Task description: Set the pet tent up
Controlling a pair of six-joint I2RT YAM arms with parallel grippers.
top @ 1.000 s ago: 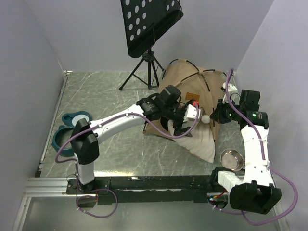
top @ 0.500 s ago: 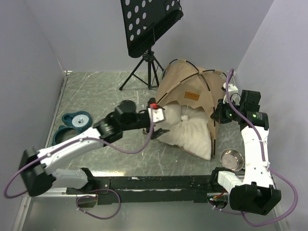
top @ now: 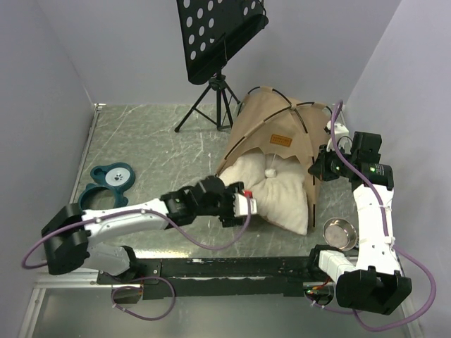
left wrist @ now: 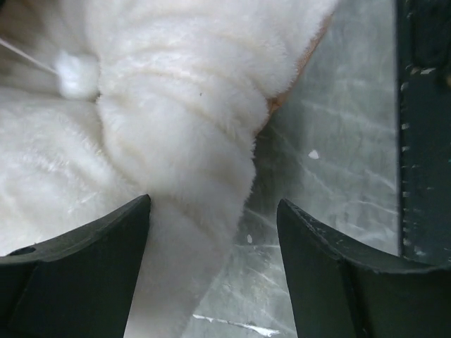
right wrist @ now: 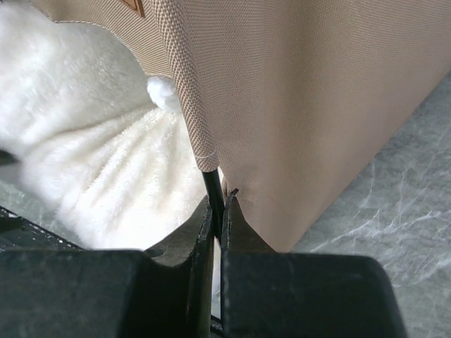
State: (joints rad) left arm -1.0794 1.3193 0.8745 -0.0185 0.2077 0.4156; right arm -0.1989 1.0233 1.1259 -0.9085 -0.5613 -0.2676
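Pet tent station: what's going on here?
The pet tent stands upright. The right gripper has its fingers shut on the tent's black pole at the doorway edge nearest it. The left gripper is open, with the near edge of the white pillow between its fingers; the pillow lies in the doorway, spilling out.

ahead of me a cream-white pillow [top: 278,193] lies on the grey marbled table [top: 155,148]; a black music stand [top: 218,35] rises behind, teal paw-print dishes [top: 106,186] sit far left, a steel bowl [top: 339,232] near right.
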